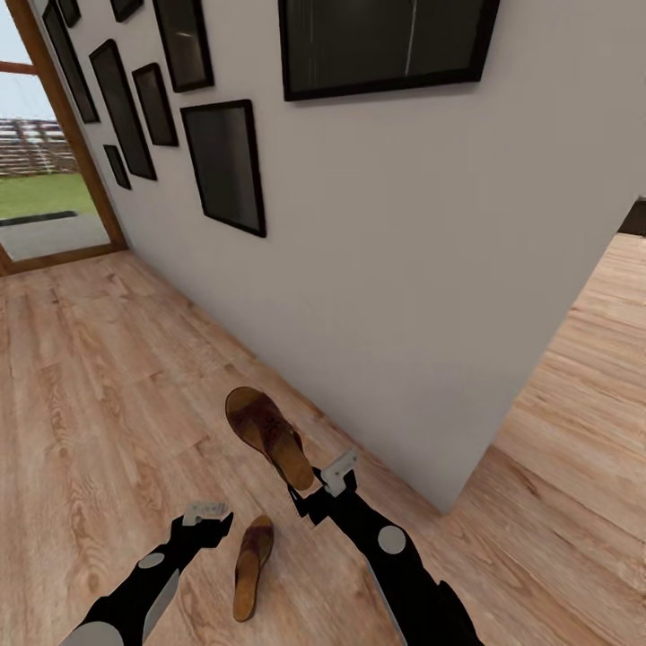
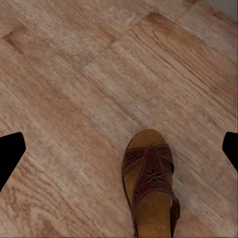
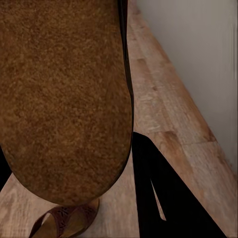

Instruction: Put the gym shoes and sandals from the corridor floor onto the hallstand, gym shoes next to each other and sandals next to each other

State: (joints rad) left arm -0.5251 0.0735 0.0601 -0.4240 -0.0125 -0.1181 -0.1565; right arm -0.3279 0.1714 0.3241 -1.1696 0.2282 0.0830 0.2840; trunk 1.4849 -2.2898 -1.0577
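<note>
Head view: my right gripper [image 1: 309, 492] is clamped on the heel end of one brown leather sandal [image 1: 267, 434], holding it raised off the wood-plank corridor floor [image 1: 99, 377], its toe pointing away from me toward the white wall [image 1: 404, 269]. The second sandal [image 1: 250, 563] lies flat on the floor just beside and below that hand, between my two arms. My left gripper [image 1: 205, 513] hangs a little above the floor with its fingers spread apart and nothing between them; the lying sandal is near it, on its inner side.

From my left wrist, the floor sandal [image 2: 150, 191] shows a wide strap with a cut-out flower pattern and a tan footbed; the dark fingertips [image 2: 10, 153] stand wide at either edge. From my right wrist, the held sandal's rough brown sole [image 3: 64, 94] sits close to the lens, and the strap below it [image 3: 67, 222] is probably the other sandal. Black-framed pictures [image 1: 224, 166] hang on the wall. I can read no brand or writing anywhere.
</note>
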